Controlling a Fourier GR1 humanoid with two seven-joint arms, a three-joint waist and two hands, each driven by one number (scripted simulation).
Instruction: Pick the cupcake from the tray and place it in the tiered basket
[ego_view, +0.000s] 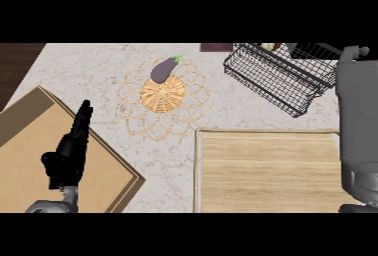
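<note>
At the far left a brown board (29, 150) lies on the counter (88, 65), and the left hand (68, 155) rests over it, fingers straight and holding nothing; it poses no hazard where it is. At centre an eggplant (164, 70) lies on a woven mat (140, 120), well apart from the work. The wooden tray (266, 170) at lower right shows no cupcake on its surface. The tiered basket (273, 85) stands above it, tilted in this view, with a small pale item (269, 46) at its upper rim; it may be the cupcake, but this cannot be confirmed. The right forearm (358, 115) runs up the right edge past the basket; its hand does not show, so the state of its fingers cannot be told. Judged risks: if the cupcake is at the rim and not seated in a tier, it could topple out; a forearm this close to the wire could nudge the basket on withdrawal.
</note>
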